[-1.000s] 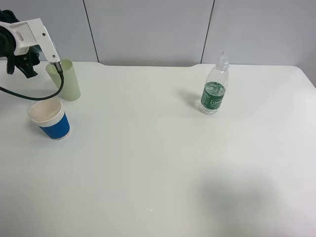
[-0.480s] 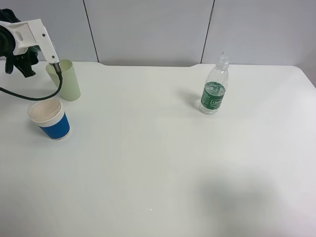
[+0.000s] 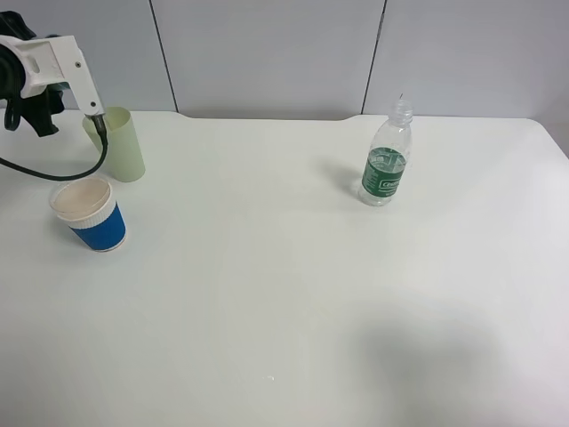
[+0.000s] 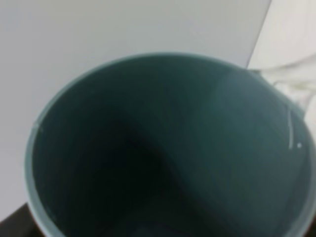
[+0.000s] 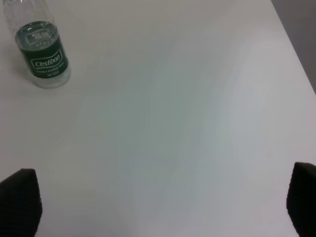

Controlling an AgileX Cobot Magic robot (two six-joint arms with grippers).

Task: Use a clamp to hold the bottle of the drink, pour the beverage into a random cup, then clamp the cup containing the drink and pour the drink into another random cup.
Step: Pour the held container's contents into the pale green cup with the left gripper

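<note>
The teal cup (image 4: 163, 148) fills the left wrist view, its dark inside facing the camera and the wall behind it. My left gripper (image 3: 34, 107) is raised at the far left, above and behind the pale green cup (image 3: 120, 147), and is shut on the teal cup. In the high view the arm hides that cup. Far right on the table, the bottle (image 3: 386, 165) stands upright with clear liquid at label height; it also shows as the bottle (image 5: 42, 54) in the right wrist view. My right gripper (image 5: 160, 210) is open over bare table, a good way from the bottle.
A white cup with a blue sleeve (image 3: 89, 215) stands in front of the pale green cup. A black cable (image 3: 53, 171) loops from the left arm down between these two cups. The white table (image 3: 284, 294) ends at a grey panelled wall behind.
The left arm with the teal cup has drifted slightly up and to the left, away from the pale green cup. The bottle, both standing cups and the right gripper have not moved.
</note>
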